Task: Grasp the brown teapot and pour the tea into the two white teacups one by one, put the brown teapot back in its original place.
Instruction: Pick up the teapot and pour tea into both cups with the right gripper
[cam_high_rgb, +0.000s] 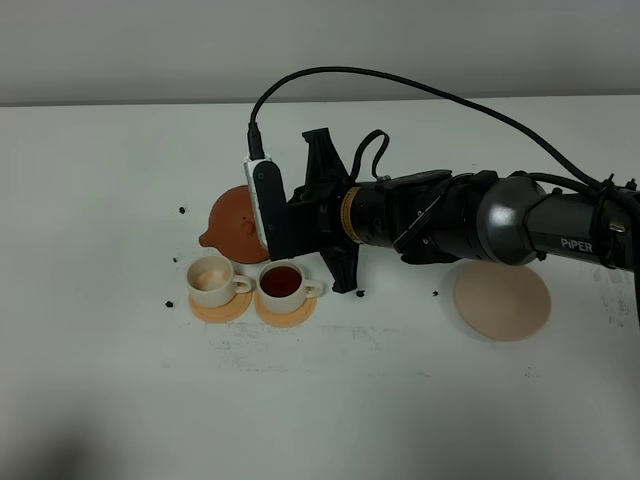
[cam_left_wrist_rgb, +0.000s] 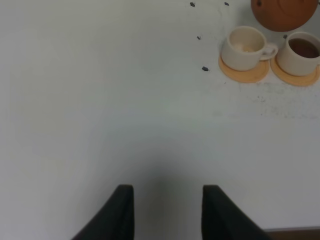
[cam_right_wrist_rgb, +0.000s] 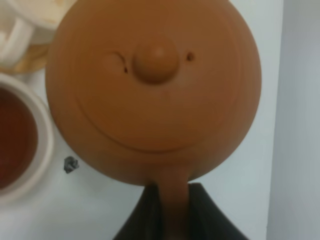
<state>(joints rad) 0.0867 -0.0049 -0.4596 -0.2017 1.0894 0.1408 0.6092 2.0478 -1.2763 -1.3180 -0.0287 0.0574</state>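
holding the teapot behind the cups

the right gripper (cam_right_wrist_rgb: 172, 202) is pinched on the loop handle of the brown teapot (cam_high_rgb: 234, 222). the pot is just behind the two cups, spout toward the left teacup (cam_high_rgb: 212, 280), which has only a tan stain inside. the right teacup (cam_high_rgb: 281, 281) holds dark tea. each stands on an orange coaster (cam_high_rgb: 222, 310). the beige disc (cam_high_rgb: 502, 300) lies well off to the right, apart from the pot. the left gripper (cam_left_wrist_rgb: 167, 210) hangs over the white table (cam_left_wrist_rgb: 100, 100), fingers spread.
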